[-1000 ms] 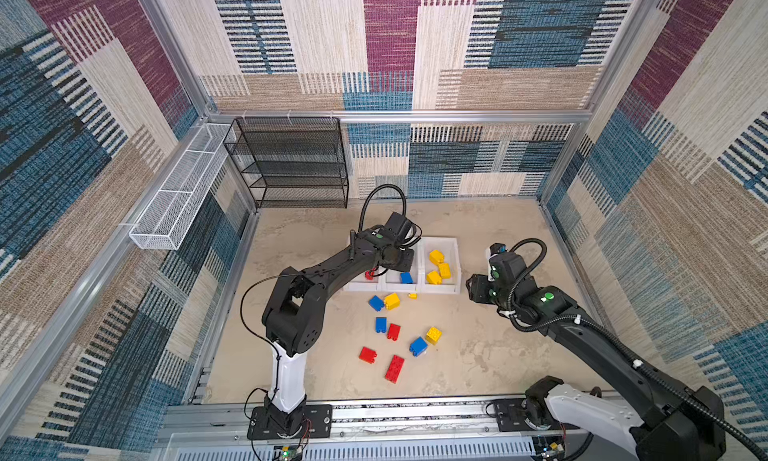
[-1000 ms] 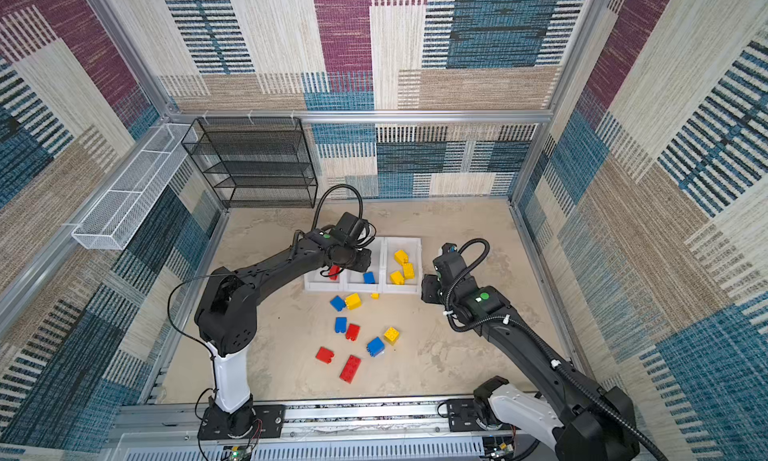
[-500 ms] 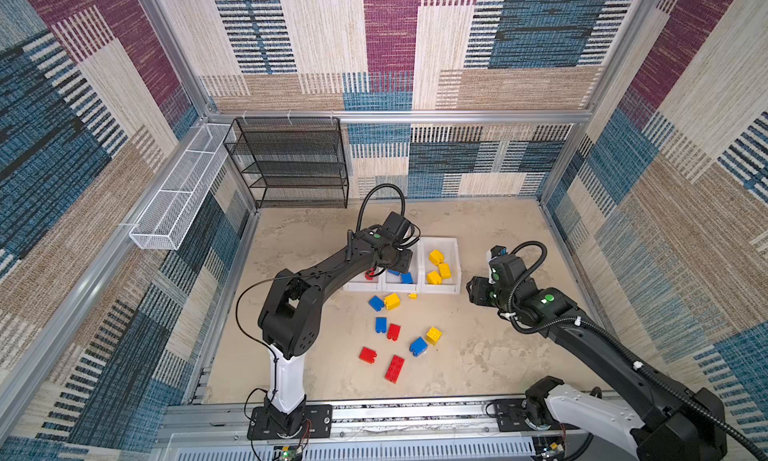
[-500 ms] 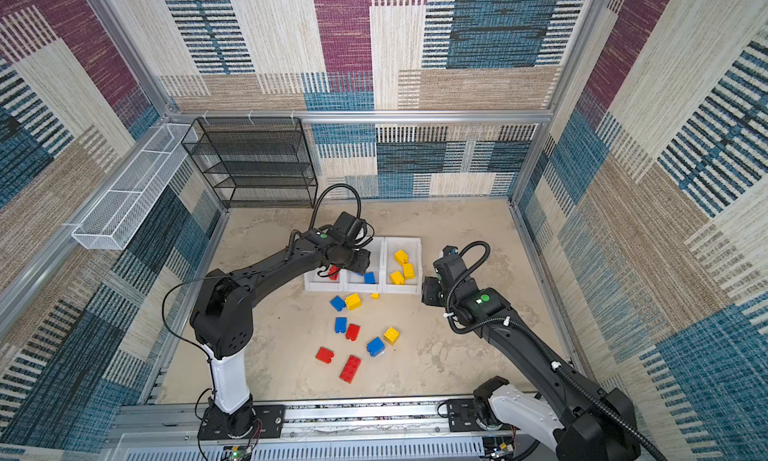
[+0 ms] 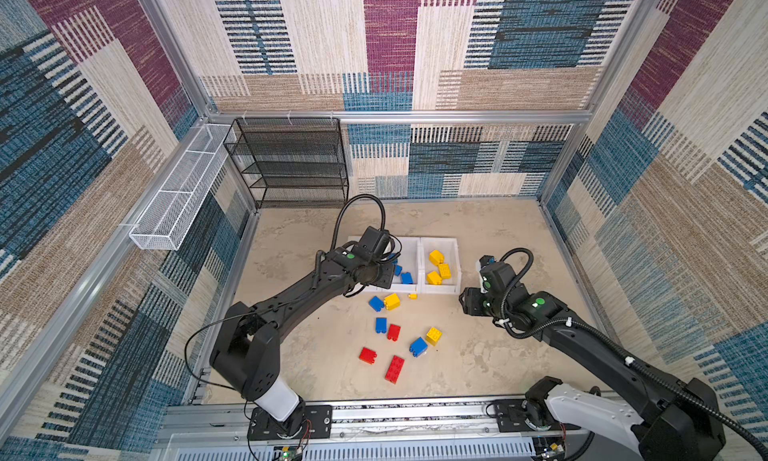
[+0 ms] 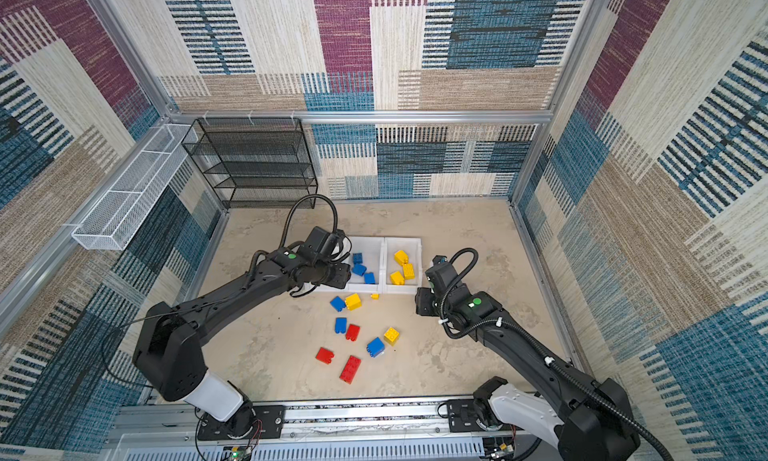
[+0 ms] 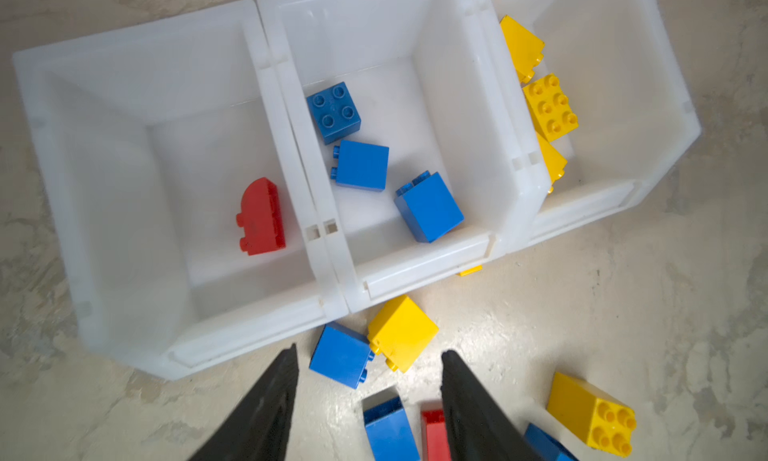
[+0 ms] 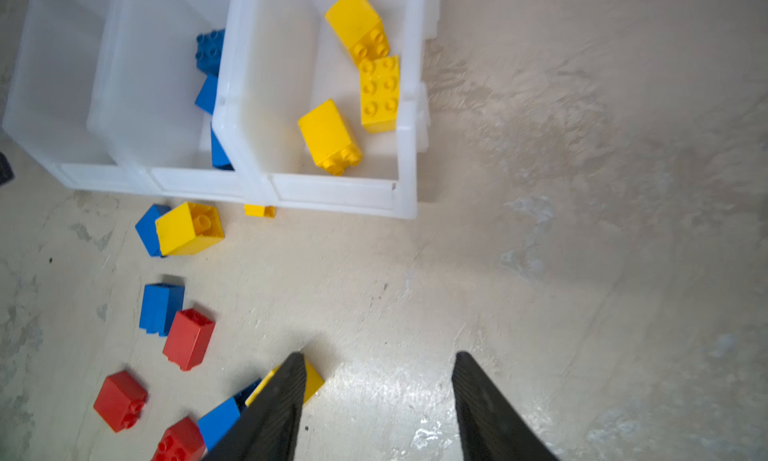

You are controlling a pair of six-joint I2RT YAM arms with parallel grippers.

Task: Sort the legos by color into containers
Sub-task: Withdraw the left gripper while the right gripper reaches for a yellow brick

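Left gripper (image 7: pixel 370 351): your left wrist view shows the fingers apart with nothing between them, above the floor bricks just in front of the containers.
Right gripper (image 8: pixel 379 355): the fingers are spread and hold nothing, over bare floor (image 8: pixel 582 272) near the yellow container's front corner. One finger hides part of a yellow floor brick (image 8: pixel 313 382).
Red container (image 7: pixel 137 35): only the left wrist view lets you look inside, where one red brick (image 7: pixel 262 218) lies. In both top views the left arm covers that interior.
Blue container (image 7: pixel 353 27): holds three blue bricks (image 7: pixel 360 165).
Yellow container (image 8: pixel 409 106): holds three yellow bricks (image 8: pixel 330 137), which you see clearest from the right wrist.
Floor: a top view gives you the whole count of three blue, three red and two yellow. That includes a long red brick (image 5: pixel 394 369). There is also a small yellow piece (image 5: pixel 412 296) just beside the containers' front wall.
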